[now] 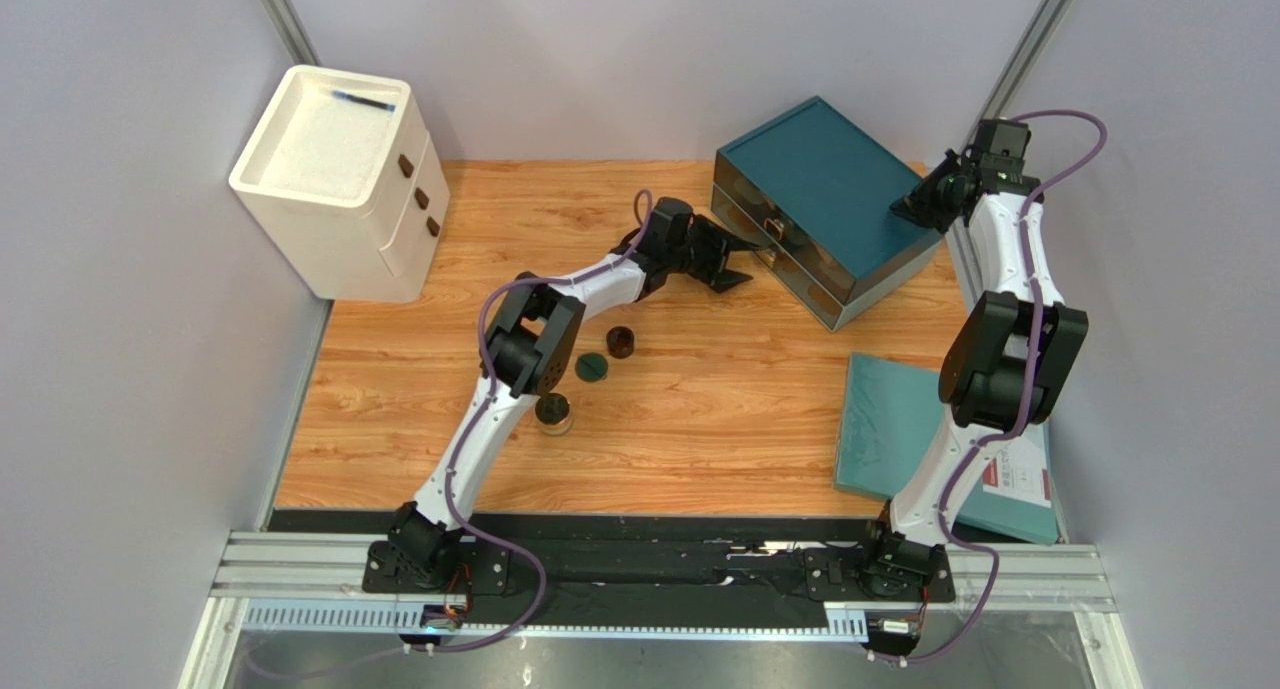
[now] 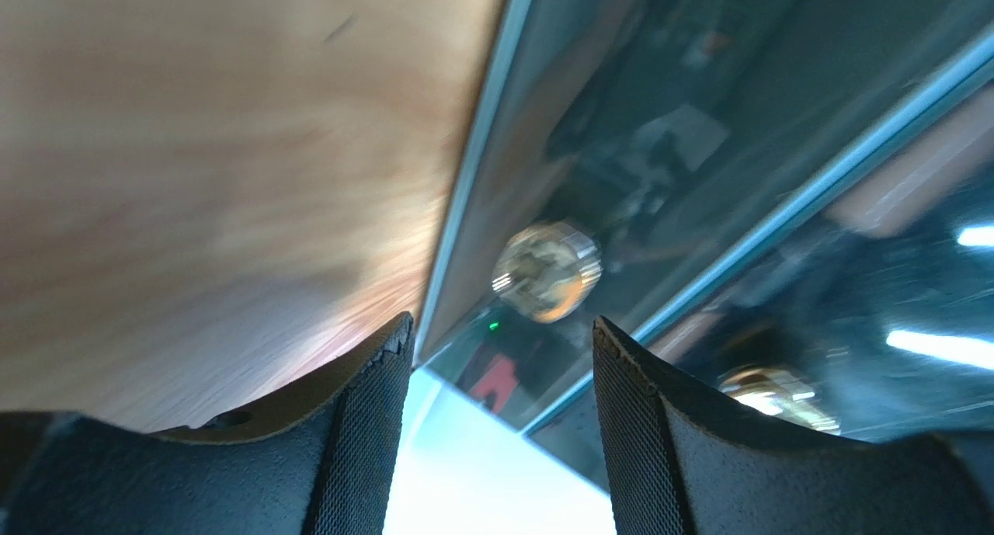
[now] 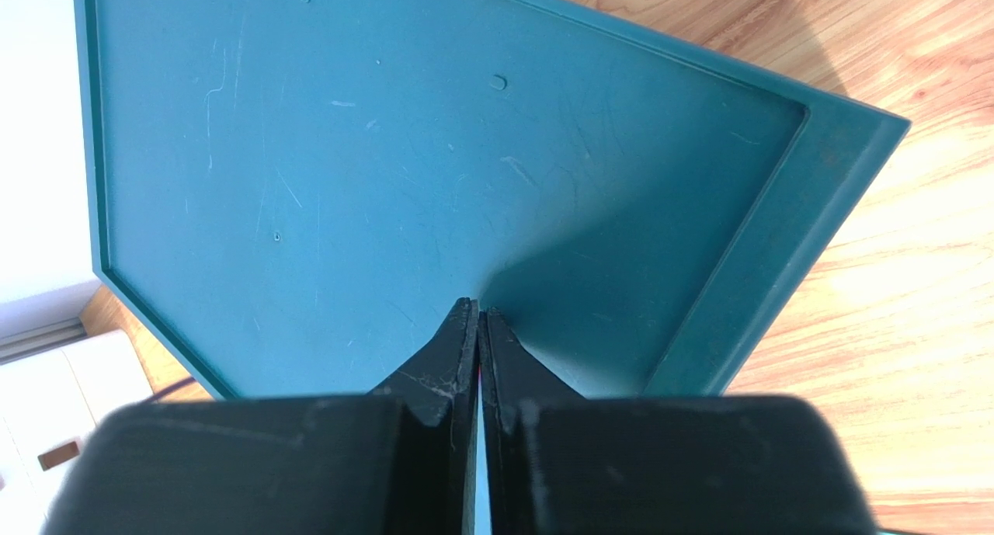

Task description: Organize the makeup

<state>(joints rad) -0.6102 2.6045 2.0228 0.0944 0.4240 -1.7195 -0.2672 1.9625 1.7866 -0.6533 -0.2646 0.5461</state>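
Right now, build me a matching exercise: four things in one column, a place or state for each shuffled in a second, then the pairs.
Column one:
1. left gripper
2. right gripper
3. cabinet
4. green disc

Column two:
A. standing at the far left corner
B. shut, pointing at the top of the teal box
C. lying flat on the table, near its middle
D. open, facing a knob

Pairs: 1-D, 2-B, 3-A, 4-C.

red-white label (image 1: 1016, 481), lettering too small to read
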